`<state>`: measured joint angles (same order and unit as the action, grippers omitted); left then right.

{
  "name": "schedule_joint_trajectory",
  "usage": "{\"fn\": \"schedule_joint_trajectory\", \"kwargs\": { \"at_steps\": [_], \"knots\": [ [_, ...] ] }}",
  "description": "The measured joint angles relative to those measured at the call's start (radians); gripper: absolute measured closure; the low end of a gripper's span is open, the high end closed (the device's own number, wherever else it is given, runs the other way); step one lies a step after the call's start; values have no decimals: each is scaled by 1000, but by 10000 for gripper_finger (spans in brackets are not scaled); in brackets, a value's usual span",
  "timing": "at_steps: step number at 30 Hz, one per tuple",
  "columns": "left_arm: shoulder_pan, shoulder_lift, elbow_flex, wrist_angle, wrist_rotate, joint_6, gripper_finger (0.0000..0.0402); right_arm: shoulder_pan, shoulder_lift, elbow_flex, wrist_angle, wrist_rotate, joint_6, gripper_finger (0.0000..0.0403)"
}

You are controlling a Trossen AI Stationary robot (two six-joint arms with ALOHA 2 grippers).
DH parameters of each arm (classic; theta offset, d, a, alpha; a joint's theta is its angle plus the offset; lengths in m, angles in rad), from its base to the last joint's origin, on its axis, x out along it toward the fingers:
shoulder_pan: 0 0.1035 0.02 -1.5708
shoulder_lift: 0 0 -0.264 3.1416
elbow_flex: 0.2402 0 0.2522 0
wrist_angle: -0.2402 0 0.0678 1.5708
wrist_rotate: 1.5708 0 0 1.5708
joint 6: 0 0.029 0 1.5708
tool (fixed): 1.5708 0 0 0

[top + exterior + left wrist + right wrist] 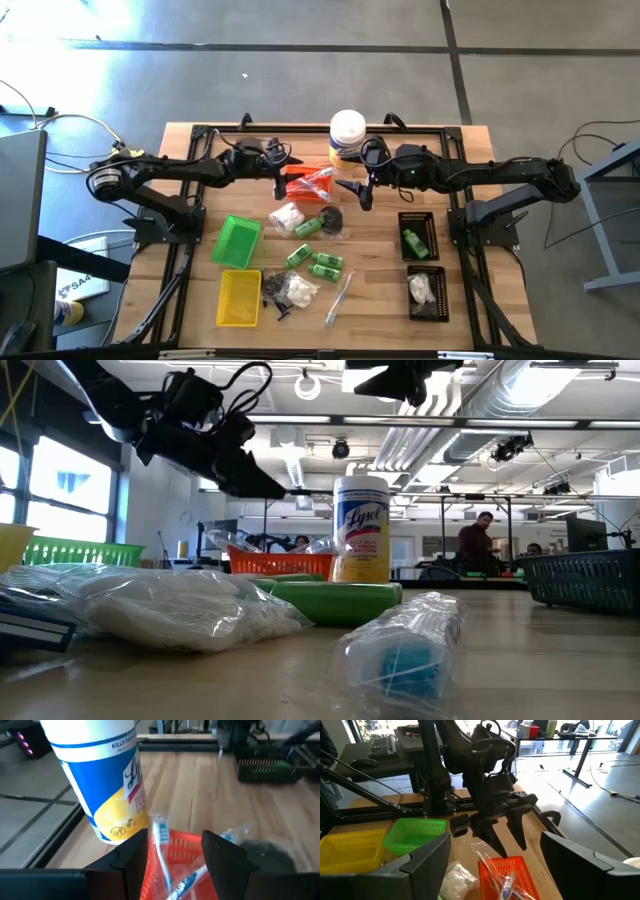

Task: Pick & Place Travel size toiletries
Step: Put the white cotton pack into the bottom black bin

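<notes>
My left gripper (175,840) hangs open just above the orange tray (306,186), touching nothing. In that tray lie clear-wrapped toothbrush sticks (162,851), resting against its right wall. My right gripper (362,192) stands open above the table to the tray's right, pointing at the left gripper (506,839). Loose toiletries lie on the wood: green bottles (300,257), a bagged white fluffy bit (287,217), a wrapped stick (338,298) and small black pieces (272,291).
A white canister with a yellow label (347,133) stands just behind the orange tray. A green tray (236,241) and a yellow tray (240,298) sit at the near left. Two black mesh trays (418,236) (427,294) at the right hold a green bottle and a white bag.
</notes>
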<state>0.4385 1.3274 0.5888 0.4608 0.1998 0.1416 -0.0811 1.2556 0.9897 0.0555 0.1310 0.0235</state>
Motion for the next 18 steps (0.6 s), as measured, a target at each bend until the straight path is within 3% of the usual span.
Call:
{"fn": "schedule_joint_trajectory", "kwargs": {
  "at_steps": [11, 18],
  "knots": [
    [-3, -24, 0, 1, 108, -127, 222, 0, 0, 0, 0, -3, -2, 102],
    [-123, -24, 0, -33, 124, -202, 222, 0, 0, 0, 0, -4, -2, 102]
  ]
}}
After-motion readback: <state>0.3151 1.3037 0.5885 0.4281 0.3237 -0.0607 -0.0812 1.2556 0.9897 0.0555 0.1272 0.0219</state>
